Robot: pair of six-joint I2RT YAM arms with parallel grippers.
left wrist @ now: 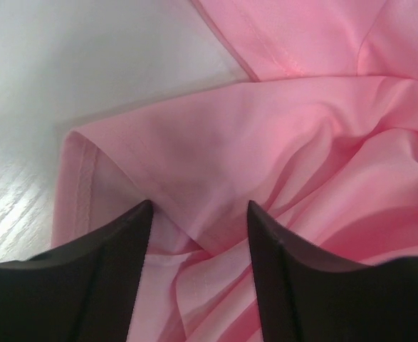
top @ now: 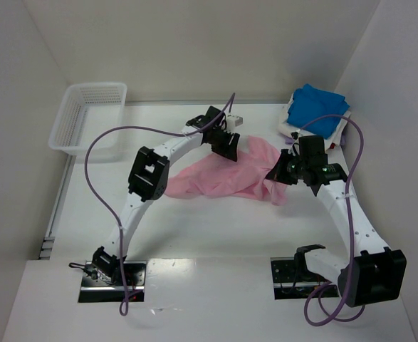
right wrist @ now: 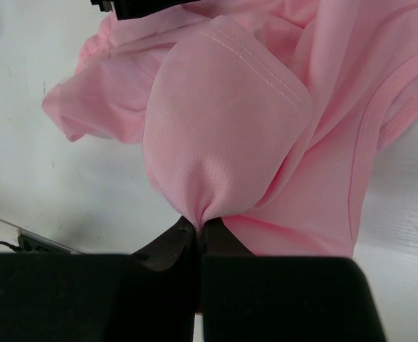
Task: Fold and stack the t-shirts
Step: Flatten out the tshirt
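two arms are bent inward over the pink t-shirt point(top: 226, 178), crumpled on the table point(top: 216, 231). the left gripper point(left wrist: 198, 210) is spread apart astride a fold; the right gripper point(right wrist: 198, 226) is clamped on a gathered bit of fabric. the blue t-shirt point(top: 319, 107) is piled at the far right edge.

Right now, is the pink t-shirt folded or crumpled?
Crumpled: the pink t-shirt bunches in loose wrinkles on the table, one bit pinched by the right end effector.

Walls point(top: 194, 43): plain white panels were set on three sides.
Table point(top: 216, 235): a white top was lit evenly.
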